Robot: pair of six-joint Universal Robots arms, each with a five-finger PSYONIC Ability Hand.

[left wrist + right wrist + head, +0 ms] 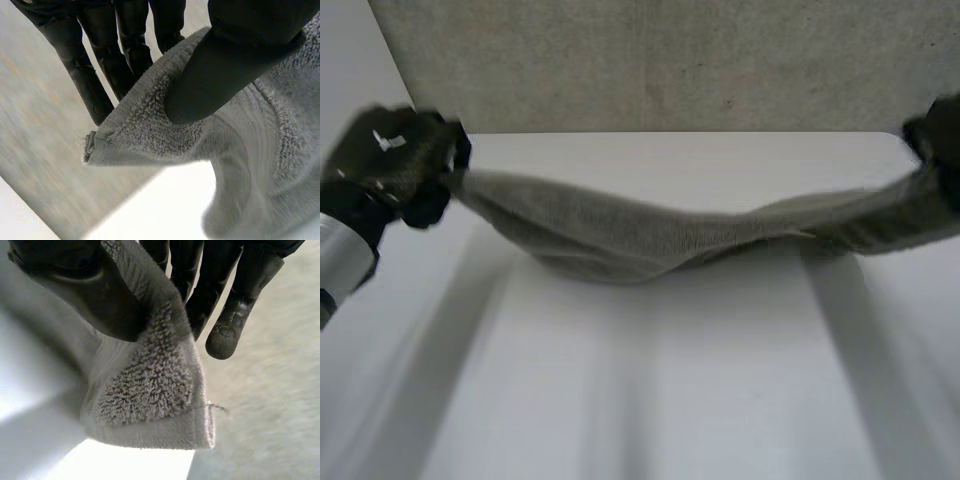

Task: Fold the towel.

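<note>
Above the white table (670, 400), the towel (640, 235) hangs stretched between both hands, its middle sagging toward the table. The left hand (395, 165) pinches the towel's left corner between thumb and fingers. The right hand (940, 138) pinches its right corner the same way.

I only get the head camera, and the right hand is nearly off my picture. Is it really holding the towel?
Observer: Yes. The right wrist view shows the right hand pinching a corner of the towel between thumb and fingers.
Operator: And the left one?
Observer: Same. The left hand pinches another corner, thumb on top, fingers behind.
Operator: Anything funny on the towel?
Observer: A loose thread sticks out from the hem at the right hand's corner.
</note>
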